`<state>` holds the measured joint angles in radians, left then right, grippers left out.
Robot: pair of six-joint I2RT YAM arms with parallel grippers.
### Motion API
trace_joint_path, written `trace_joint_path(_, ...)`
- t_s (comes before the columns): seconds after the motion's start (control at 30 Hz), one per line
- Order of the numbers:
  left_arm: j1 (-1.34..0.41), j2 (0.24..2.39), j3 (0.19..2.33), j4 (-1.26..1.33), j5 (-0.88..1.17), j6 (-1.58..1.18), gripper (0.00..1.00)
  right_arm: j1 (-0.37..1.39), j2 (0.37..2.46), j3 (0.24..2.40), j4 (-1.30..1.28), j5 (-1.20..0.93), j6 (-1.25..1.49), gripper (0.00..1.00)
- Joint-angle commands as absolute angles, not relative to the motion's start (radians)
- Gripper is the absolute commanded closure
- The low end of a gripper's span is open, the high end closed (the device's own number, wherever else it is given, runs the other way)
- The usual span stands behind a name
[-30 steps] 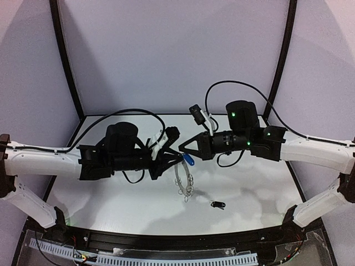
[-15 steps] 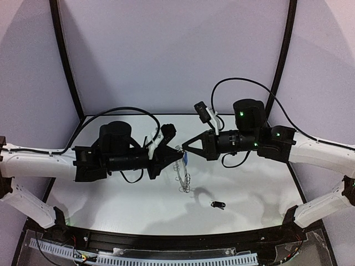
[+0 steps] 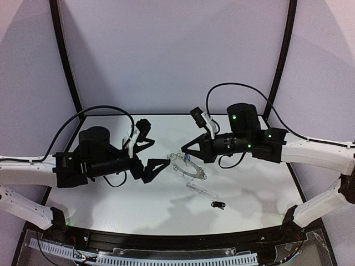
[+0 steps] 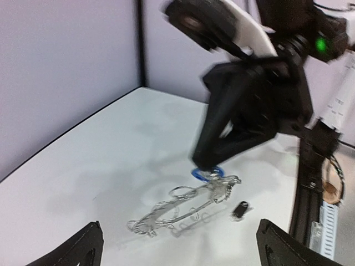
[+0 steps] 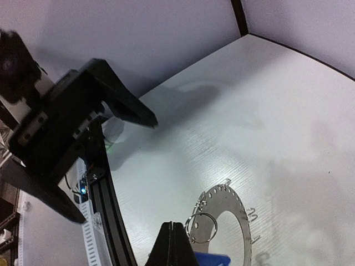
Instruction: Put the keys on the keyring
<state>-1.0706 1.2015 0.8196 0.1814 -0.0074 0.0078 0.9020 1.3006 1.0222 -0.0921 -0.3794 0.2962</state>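
Keyring (image 5: 239, 208) hangs tilted near the middle of the table (image 3: 111, 194), seemingly lifted just off the surface, since its shadow falls a little apart from it. It sits right under the tip of the right gripper (image 3: 186, 151), whose jaws are pinched tight on the blue key (image 4: 207, 173). That key touches the ring's edge and looks hooked onto it, though the join itself is too small to confirm.

The left gripper (image 3: 161, 152) stands to the ring's left, clear of it, with its jaws spread wide and nothing between them. The black key (image 3: 217, 205) lies flat on the table, nearer the front edge and apart from the ring.

The step in hand looks like finishing the blue key's attachment. The black key would be next: one gripper needs to steady the ring while the other pinches that tiny, flat key off the smooth surface, where it could easily slip away.
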Motion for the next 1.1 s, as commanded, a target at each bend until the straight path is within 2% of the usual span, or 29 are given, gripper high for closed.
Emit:
trace_joint_path(0.0, -1.066, 1.081, 0.686, 0.183, -0.318, -0.142, 0.01, 0.894, 1.418, 0.99, -0.016, -0.451, 0.184, 1.0)
trace_joint_path(0.13, -1.021, 0.955, 0.598, 0.165, -0.432, -0.283, 0.01, 0.899, 1.532, 1.011, -0.033, -0.595, 0.078, 1.0)
trace_joint_path(0.23, -0.919, 0.851, 0.489, 0.102, -0.449, -0.442, 0.01, 0.914, 1.62, 1.006, -0.029, -0.692, 0.037, 0.92)
trace_joint_path(0.33, -0.844, 0.793, 0.449, 0.024, -0.433, -0.553, 0.01, 0.916, 1.66, 0.989, -0.007, -0.673, 0.063, 0.82)
trace_joint_path(0.4, -0.833, 0.765, 0.426, 0.008, -0.433, -0.56, 0.01, 0.915, 1.67, 0.978, 0.017, -0.602, 0.08, 0.8)
trace_joint_path(0.47, -0.832, 0.743, 0.409, -0.009, -0.432, -0.565, 0.01, 0.908, 1.672, 0.981, 0.012, -0.499, 0.109, 0.68)
trace_joint_path(0.5, -0.831, 0.739, 0.401, -0.019, -0.436, -0.566, 0.01, 0.904, 1.661, 0.975, 0.021, -0.496, 0.116, 0.59)
trace_joint_path(0.53, -0.831, 0.734, 0.396, -0.025, -0.438, -0.567, 0.01, 0.902, 1.653, 0.966, 0.032, -0.497, 0.123, 0.55)
trace_joint_path(0.6, -0.829, 0.72, 0.38, -0.04, -0.436, -0.567, 0.01, 0.892, 1.615, 0.941, 0.061, -0.496, 0.151, 0.4)
trace_joint_path(0.63, -0.827, 0.718, 0.38, -0.052, -0.437, -0.57, 0.01, 0.884, 1.604, 0.932, 0.06, -0.479, 0.167, 0.12)
trace_joint_path(0.67, -0.813, 0.715, 0.377, -0.072, -0.435, -0.574, 0.01, 0.869, 1.578, 0.921, 0.055, -0.455, 0.183, 0.03)
trace_joint_path(0.77, -0.713, 0.711, 0.363, -0.075, -0.357, -0.593, 0.01, 0.794, 1.492, 0.842, 0.064, -0.349, 0.219, 0.02)
trace_joint_path(0.8, -0.598, 0.714, 0.358, -0.065, -0.312, -0.584, 0.01, 0.742, 1.445, 0.796, 0.068, -0.299, 0.216, 0.02)
trace_joint_path(0.93, -0.363, 0.744, 0.357, 0.031, -0.19, -0.477, 0.01, 0.579, 1.308, 0.71, 0.014, -0.151, 0.152, 0.02)
trace_joint_path(1.03, -0.157, 0.827, 0.395, 0.104, 0.171, -0.413, 0.01, 0.449, 1.201, 0.622, 0.058, -0.108, 0.1, 0.02)
trace_joint_path(1.07, -0.072, 0.894, 0.408, 0.177, 0.421, -0.412, 0.01, 0.382, 1.155, 0.582, 0.076, -0.147, 0.098, 0.02)
